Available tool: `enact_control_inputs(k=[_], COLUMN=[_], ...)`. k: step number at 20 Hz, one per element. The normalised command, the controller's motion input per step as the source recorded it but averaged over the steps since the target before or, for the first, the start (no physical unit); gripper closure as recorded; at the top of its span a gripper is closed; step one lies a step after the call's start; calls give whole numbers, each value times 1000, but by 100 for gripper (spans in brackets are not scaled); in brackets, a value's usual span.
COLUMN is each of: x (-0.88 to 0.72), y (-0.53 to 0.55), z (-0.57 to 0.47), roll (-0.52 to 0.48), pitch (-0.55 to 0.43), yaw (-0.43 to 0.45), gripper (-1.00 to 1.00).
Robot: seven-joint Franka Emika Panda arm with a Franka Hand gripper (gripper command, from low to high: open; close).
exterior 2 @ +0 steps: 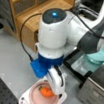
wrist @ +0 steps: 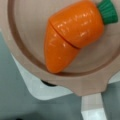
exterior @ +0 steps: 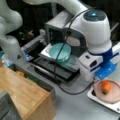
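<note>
Right under the wrist camera, a toy carrot lies on its side in a pink pan, orange body in two sections with a seam between them and a green stalk end toward the wrist view's upper right. The pan's short handle runs to that view's bottom edge, and the pan sits on a white toy stove, which stands on the grey desk. No fingers show in the wrist view, and whether they are spread or closed I cannot tell; nothing is seen in their hold.

In both front views the gripper hangs just above the pan, over the carrot, its white body below a blue wrist piece. In a front view the carrot rests in the pan at the right edge, beside the gripper.

Farther off, a teal bowl sits on the open door of a small metal oven. A wooden cabinet fills that front view's lower left, and a black cable loops across the desk.
</note>
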Motion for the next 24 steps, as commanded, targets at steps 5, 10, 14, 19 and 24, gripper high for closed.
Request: enact_control_inputs(k=[5,10,14,19,24], x=[558,554,520,446,364], y=[18,116,194,164,88], z=[195,122,85,125,109], roll=[-290,-354,-379,-392,-368], pitch=[382,368,340,328,291], yaw=[-88,-43,-3,1,-14], gripper=[-100,-100,-100,-100,-100])
